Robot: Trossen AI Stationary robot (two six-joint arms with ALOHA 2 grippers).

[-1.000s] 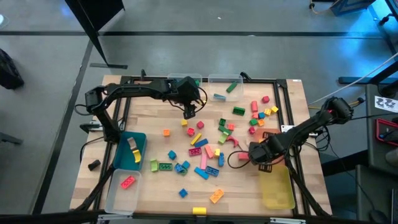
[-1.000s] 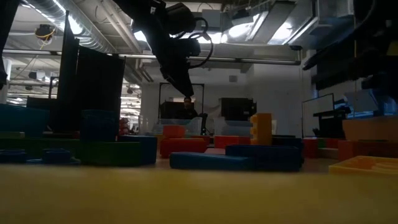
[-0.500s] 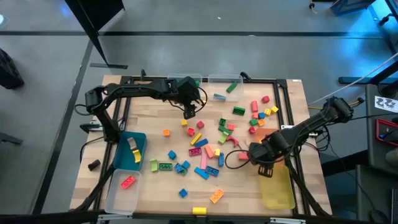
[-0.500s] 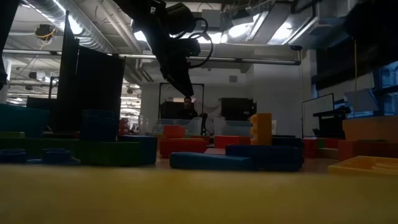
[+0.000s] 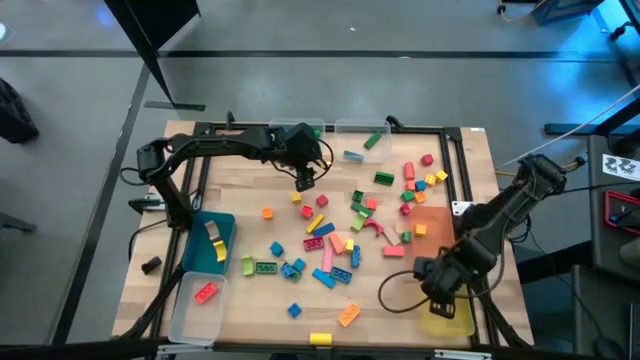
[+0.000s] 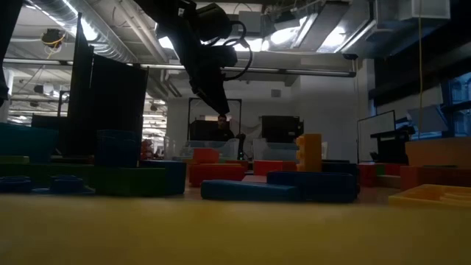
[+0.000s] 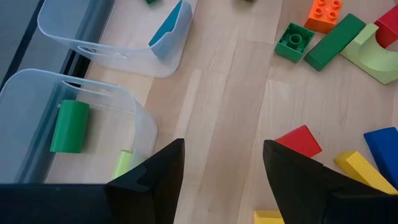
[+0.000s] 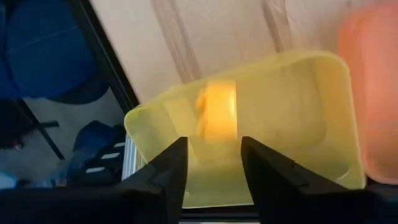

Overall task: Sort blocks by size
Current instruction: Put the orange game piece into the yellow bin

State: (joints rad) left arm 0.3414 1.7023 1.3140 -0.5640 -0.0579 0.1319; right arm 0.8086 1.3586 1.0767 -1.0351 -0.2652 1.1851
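Many coloured blocks (image 5: 330, 240) lie scattered on the middle of the wooden table. My right gripper (image 5: 443, 297) hangs open over the yellow bin (image 5: 448, 312) at the near right corner. In the right wrist view a blurred yellow-orange block (image 8: 216, 115) shows inside that bin (image 8: 292, 93), beyond the gap between my fingers and clear of them. My left gripper (image 5: 303, 181) hovers open above the far middle of the table, with bare wood between its fingers (image 7: 224, 155) and a red block (image 7: 299, 140) close by.
Two clear bins (image 5: 362, 140) holding a few blocks stand at the far edge. A blue bin (image 5: 210, 240) and a clear bin (image 5: 200, 300) sit at the near left. An orange bin (image 5: 432, 222) stands just beyond the yellow one. Black frame rails border the table.
My right gripper has left the spot beside the pink blocks at the table's middle right. It has gone toward the near edge, risen and turned about, and now hangs over the yellow bin. The left arm has kept still.
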